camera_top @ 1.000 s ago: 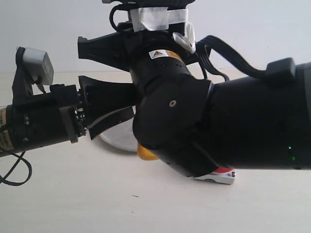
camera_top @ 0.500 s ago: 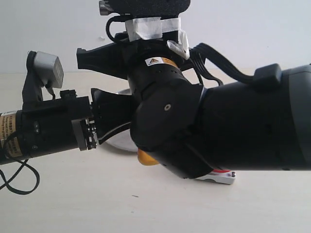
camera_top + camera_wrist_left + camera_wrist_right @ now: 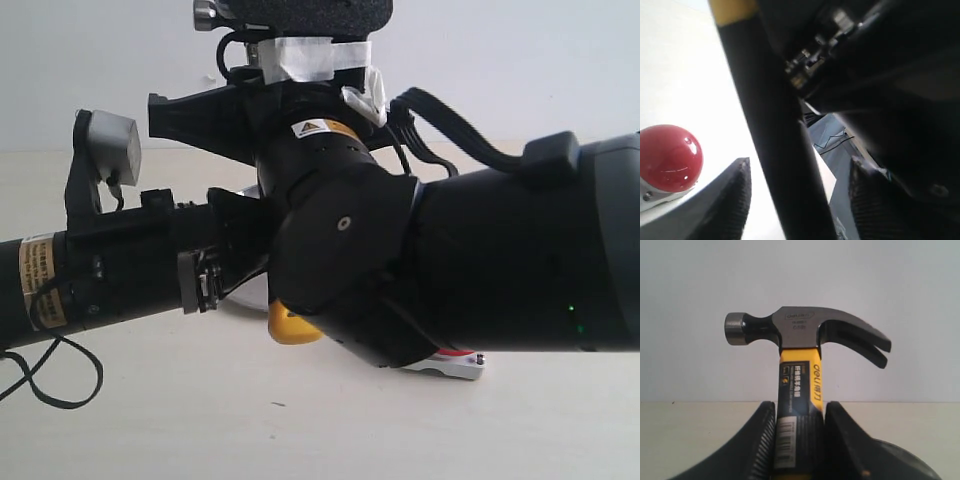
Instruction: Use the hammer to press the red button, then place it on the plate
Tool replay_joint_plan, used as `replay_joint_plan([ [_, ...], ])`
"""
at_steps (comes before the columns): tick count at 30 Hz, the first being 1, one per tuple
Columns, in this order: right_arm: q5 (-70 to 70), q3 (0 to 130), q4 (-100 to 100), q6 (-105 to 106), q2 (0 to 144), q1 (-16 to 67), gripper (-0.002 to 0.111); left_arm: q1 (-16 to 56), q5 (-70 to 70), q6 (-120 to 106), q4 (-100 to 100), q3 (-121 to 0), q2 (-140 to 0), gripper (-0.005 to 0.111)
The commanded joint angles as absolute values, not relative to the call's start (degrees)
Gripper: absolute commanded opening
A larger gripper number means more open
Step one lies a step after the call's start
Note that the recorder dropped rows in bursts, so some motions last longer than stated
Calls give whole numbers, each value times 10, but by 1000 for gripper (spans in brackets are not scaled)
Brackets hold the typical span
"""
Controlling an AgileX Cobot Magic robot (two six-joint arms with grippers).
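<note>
Yellow hammer [image 3: 293, 325] end shows under R arm [image 3: 480, 270] in ext view, button [image 3: 455, 362] low right. L wrist: I see L gripper [image 3: 800, 200] apart astride handle w/ gaps, button nearby. R wrist: R gripper [image 3: 799, 440] clamped on handle, head up.

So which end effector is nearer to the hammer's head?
Right. The right end effector grips the hammer just below its head; the left end effector straddles the black grip farther down, open.

the plate [image 3: 242, 300] and the red button [image 3: 458, 353] are largely hidden behind the right arm [image 3: 500, 260]; the hammer [image 3: 800, 370] handle is cut off.
</note>
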State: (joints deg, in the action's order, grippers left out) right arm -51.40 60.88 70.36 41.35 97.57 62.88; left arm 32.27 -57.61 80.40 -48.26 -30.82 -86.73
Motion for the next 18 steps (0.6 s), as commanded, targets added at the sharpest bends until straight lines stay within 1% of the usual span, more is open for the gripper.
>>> replay_joint_plan([
  [1,-532,616,671,417,969,626,0,325,-556,799,-471,-313,-867,38],
  [3,-532,616,671,417,969,626,0,325,-556,799,-471,-313,-867,29],
  [8,-532,616,671,419,969,626,0,325,-550,797,-467,-313,-867,0],
  [18,-532,616,690,473,969,626,0,325,-539,756,-455,-313,-867,0],
])
